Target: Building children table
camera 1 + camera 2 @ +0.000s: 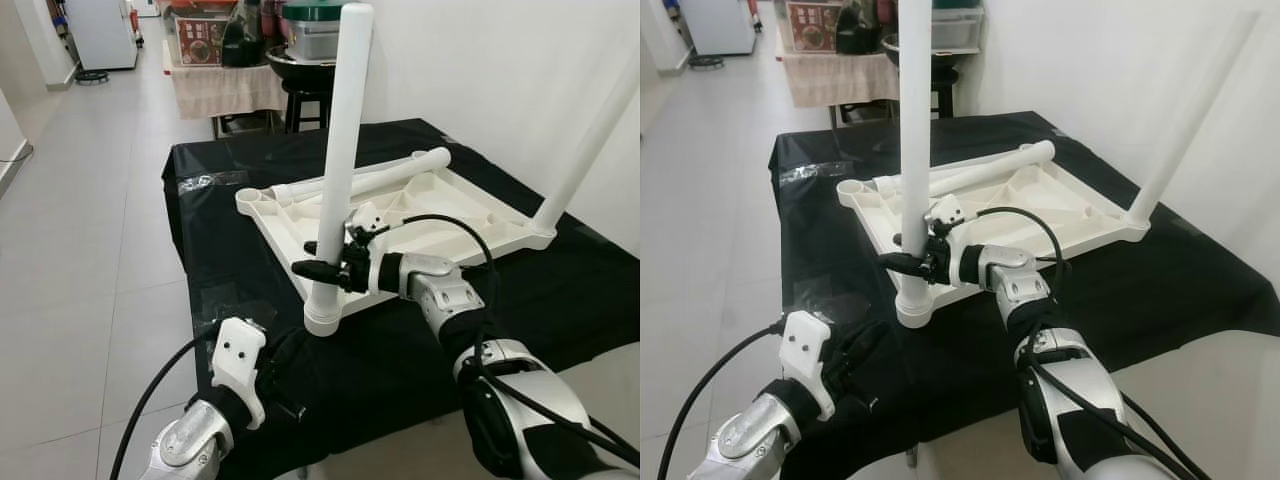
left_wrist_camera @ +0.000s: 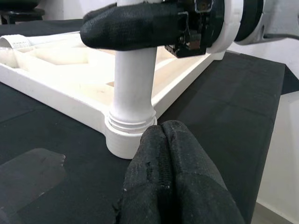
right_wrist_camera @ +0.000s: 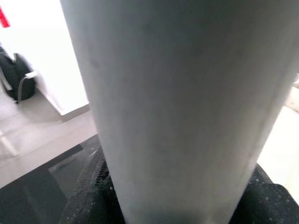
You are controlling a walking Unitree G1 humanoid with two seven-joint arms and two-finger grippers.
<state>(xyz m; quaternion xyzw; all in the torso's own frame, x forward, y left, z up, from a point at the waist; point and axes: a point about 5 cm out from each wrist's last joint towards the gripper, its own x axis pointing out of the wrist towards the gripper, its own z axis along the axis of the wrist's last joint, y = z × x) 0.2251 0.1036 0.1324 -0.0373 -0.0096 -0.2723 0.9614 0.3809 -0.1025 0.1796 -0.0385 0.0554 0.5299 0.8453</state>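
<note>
1. the white table leg [image 1: 340,170] stands upright in the near corner socket of the upturned tabletop [image 1: 420,215], long axis vertical, tilted slightly.
2. it looks light, stiff and smooth plastic, likely slippery; low on the shaft near the socket seems the best hold.
3. the right gripper [image 1: 322,262] has its jaws pinching the leg just above the socket.
4. the left gripper [image 2: 170,154], jaws pressed together, hovers near the socket base.
5. the tabletop lies on the black-clothed worktop [image 1: 240,310]; another leg [image 1: 375,178] lies across it, and one [image 1: 590,140] stands at the far corner.
</note>
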